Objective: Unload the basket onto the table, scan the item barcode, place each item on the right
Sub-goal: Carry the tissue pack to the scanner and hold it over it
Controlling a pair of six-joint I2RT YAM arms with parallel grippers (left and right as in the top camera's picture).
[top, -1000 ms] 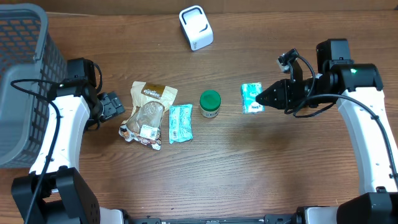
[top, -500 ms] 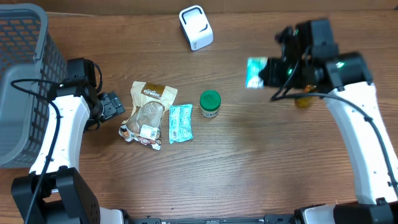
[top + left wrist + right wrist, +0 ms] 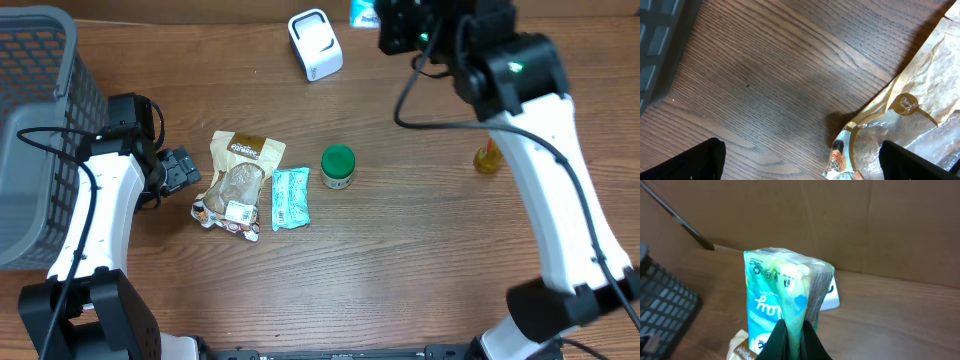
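My right gripper point(image 3: 384, 20) is raised at the table's back edge, shut on a teal tissue packet point(image 3: 362, 12). In the right wrist view the packet point(image 3: 777, 295) stands upright, with its seam pinched in the gripper point(image 3: 793, 336). The white barcode scanner point(image 3: 315, 44) sits just left of the packet, and part of the scanner point(image 3: 831, 296) shows behind it. My left gripper point(image 3: 182, 168) rests low at the left, open, beside a brown snack bag point(image 3: 238, 182). Nothing lies between its fingers point(image 3: 705, 161), and the bag's corner point(image 3: 910, 115) is near the right one.
A second teal packet point(image 3: 290, 198) lies right of the snack bag. A green-lidded jar point(image 3: 338, 166) stands mid-table. A small yellow item point(image 3: 487, 157) sits at the right. A grey basket point(image 3: 35, 120) fills the far left, and its corner point(image 3: 657, 45) shows in the left wrist view.
My right arm has lifted the teal packet off the table and carried it back and left, to beside the scanner. The left arm has not moved.
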